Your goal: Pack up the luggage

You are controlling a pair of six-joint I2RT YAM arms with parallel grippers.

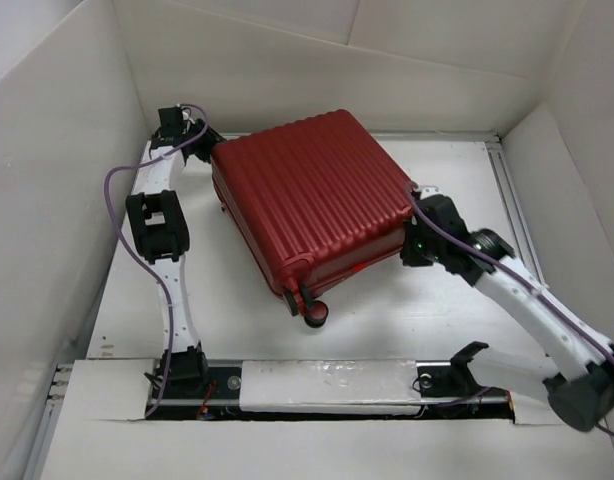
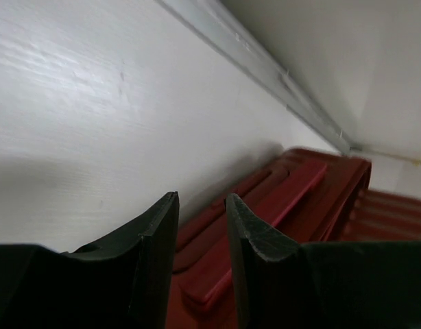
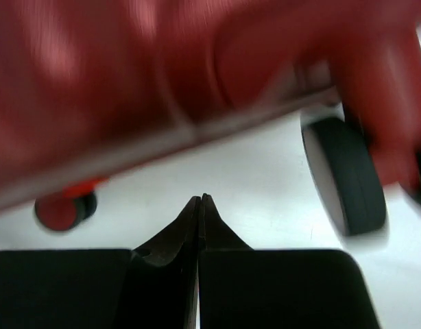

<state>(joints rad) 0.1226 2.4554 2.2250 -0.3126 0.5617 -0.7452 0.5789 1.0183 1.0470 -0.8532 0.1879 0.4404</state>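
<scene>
The luggage [image 1: 307,195] is a dark red ribbed suitcase lying closed and flat on the white table, turned at an angle. Its wheels [image 1: 315,313] point toward the near edge. My left gripper [image 1: 209,143] is at the case's far left corner. It is open, with a narrow gap and nothing between the fingers [image 2: 200,199], and it looks along the case's red side [image 2: 279,199]. My right gripper [image 1: 407,250] is at the case's right near edge. It is shut on nothing [image 3: 200,199], just below the blurred red shell [image 3: 162,68] and beside a dark wheel [image 3: 347,178].
White walls box in the table on the left, back and right. An aluminium rail [image 1: 492,150] runs along the back right edge, and shows in the left wrist view as a rail [image 2: 265,68]. A mounting rail [image 1: 337,385] holds the arm bases at the near edge.
</scene>
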